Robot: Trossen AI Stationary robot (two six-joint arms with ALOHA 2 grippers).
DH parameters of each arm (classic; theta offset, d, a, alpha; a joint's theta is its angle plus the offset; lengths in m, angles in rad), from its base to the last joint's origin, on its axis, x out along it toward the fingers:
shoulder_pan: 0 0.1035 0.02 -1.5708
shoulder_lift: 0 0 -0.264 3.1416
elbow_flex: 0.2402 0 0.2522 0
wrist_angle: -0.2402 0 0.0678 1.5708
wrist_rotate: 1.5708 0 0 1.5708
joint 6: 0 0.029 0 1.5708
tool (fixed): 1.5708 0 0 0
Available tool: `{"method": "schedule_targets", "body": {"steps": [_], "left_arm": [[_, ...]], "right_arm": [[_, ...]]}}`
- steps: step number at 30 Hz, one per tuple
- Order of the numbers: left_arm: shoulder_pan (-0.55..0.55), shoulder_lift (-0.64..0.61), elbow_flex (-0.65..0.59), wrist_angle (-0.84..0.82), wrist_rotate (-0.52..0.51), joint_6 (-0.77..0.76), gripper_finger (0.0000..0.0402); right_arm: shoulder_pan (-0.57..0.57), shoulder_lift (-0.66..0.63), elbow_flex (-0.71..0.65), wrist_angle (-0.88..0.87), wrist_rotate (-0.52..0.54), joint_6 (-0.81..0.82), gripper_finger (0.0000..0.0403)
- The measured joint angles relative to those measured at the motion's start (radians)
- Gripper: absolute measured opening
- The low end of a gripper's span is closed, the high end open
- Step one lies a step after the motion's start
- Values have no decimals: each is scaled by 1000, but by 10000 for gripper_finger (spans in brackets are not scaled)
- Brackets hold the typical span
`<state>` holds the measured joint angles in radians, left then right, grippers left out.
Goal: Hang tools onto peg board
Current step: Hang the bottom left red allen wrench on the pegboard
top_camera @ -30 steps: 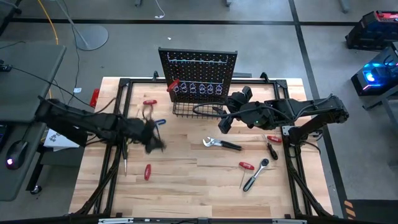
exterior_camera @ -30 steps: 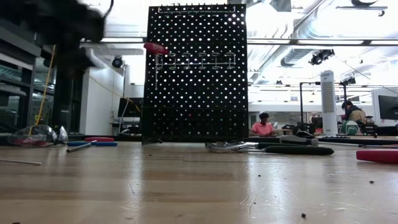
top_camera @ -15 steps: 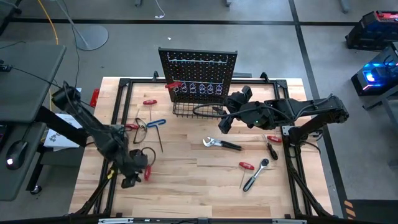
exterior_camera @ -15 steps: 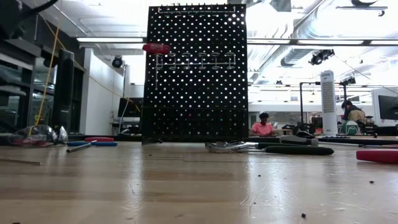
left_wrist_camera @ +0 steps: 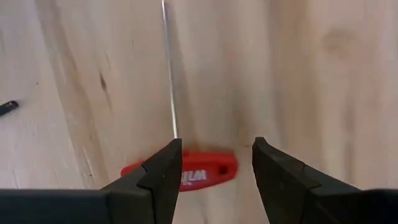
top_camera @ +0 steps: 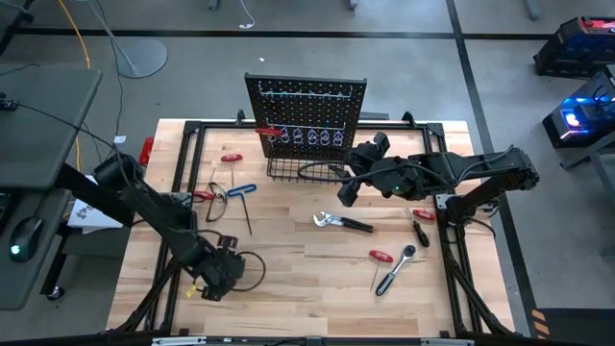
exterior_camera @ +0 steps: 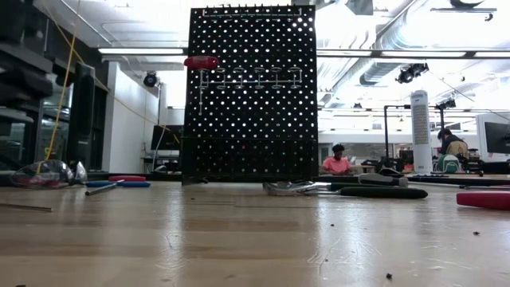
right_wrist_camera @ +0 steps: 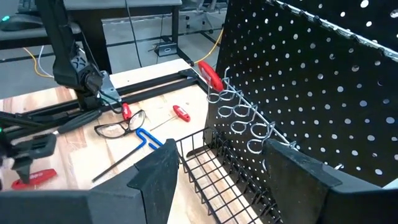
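Note:
The black peg board [top_camera: 307,101] stands upright at the table's far edge, and a red-handled tool [right_wrist_camera: 210,74] hangs on its left hook. Near the table's near-left corner my left gripper [top_camera: 223,272] points down, open, above a red T-handle key [left_wrist_camera: 205,173] lying flat on the wood. Its fingers stand over the handle's middle and just past its right end without touching, and the silver shaft [left_wrist_camera: 169,68] runs away from them. My right gripper [top_camera: 346,188] hangs open in the air in front of the board's wire basket [right_wrist_camera: 211,168]. The high view hides the red key under the left gripper.
Loose on the table lie a red screwdriver [top_camera: 232,158], a blue T-key [top_camera: 240,190], safety glasses [top_camera: 219,202], pliers [top_camera: 341,222], a chrome ratchet [top_camera: 397,271], a red-handled tool [top_camera: 381,256] and a black screwdriver [top_camera: 420,231]. People sit in the room behind [exterior_camera: 339,159].
My left gripper has swung from the table's left middle toward the near edge, sunk lower, rolled and tipped to point down. It now stands over the red T-handle key.

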<state>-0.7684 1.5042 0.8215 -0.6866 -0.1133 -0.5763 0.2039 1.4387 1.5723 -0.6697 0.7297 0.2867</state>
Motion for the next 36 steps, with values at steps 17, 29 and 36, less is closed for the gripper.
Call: {"method": "schedule_targets", "body": {"steps": [17, 29, 36], "left_arm": [[123, 192, 10, -61, 148, 37, 69], [215, 41, 22, -85, 159, 11, 0], [293, -189, 50, -36, 94, -14, 0]], "right_arm": [[0, 0, 0, -32, -28, -26, 224], [35, 0, 0, -52, 1, -69, 224], [55, 0, 0, -54, -49, -80, 224]]}}
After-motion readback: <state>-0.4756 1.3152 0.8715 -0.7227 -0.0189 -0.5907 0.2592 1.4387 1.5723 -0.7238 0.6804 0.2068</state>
